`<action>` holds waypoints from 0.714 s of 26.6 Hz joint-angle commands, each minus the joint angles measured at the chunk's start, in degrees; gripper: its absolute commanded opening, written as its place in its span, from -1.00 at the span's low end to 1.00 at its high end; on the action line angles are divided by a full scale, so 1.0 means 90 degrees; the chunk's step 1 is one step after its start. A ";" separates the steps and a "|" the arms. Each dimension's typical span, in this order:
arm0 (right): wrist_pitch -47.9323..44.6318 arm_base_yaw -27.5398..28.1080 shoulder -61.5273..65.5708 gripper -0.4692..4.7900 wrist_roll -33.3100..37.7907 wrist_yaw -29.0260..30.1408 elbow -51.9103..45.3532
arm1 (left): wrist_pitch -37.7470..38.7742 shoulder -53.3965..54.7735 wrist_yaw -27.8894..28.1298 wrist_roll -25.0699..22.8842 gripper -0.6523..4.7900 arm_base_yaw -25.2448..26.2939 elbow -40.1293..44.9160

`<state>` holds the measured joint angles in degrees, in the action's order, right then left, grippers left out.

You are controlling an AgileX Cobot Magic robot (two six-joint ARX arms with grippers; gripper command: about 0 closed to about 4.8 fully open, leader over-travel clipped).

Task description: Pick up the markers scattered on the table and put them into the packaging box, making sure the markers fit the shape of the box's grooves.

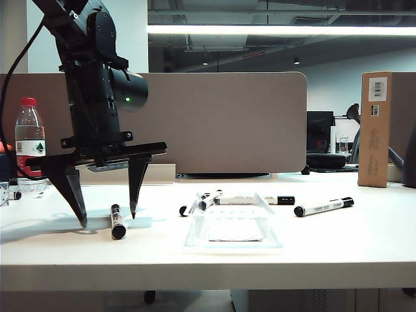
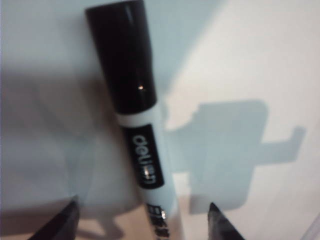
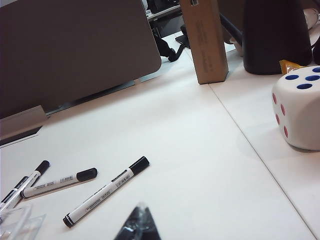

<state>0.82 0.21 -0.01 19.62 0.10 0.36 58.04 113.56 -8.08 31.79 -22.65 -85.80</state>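
Left gripper (image 1: 108, 216) stood over table (image 1: 338, 250) near left front edge, jaws spread, tips straddling one marker (image 1: 117, 221) without gripping it. Same marker (image 2: 137, 120) lay between fingertips (image 2: 220, 222) in wrist view. Packaging box (image 1: 234, 231) sat mid-table toward front edge; other markers (image 1: 323, 207) lay behind and right of it. Right gripper (image 3: 137, 225) clenched, empty, above table's right side.

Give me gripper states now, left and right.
Left gripper: open, fingers straddling a marker on the table, not gripping.
Right gripper: shut, empty, away from the markers.
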 commanded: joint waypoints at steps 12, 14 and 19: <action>-0.0121 -0.0007 0.0000 -0.82 0.0010 0.0002 -0.0029 | -0.0029 0.0248 0.0102 0.0012 -0.04 -0.0221 -0.0044; -0.0119 -0.0007 0.0000 -0.82 0.0010 0.0002 -0.0032 | -0.0036 0.0279 0.0056 -0.0019 -0.16 -0.0223 -0.0046; -0.0121 -0.0007 0.0000 -0.82 0.0010 0.0000 -0.0029 | -0.0056 0.0287 0.0058 -0.0061 -0.49 -0.0221 -0.0046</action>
<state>0.84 0.21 -0.01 19.62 0.08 0.36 58.04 115.22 -7.73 31.57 -24.67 -86.61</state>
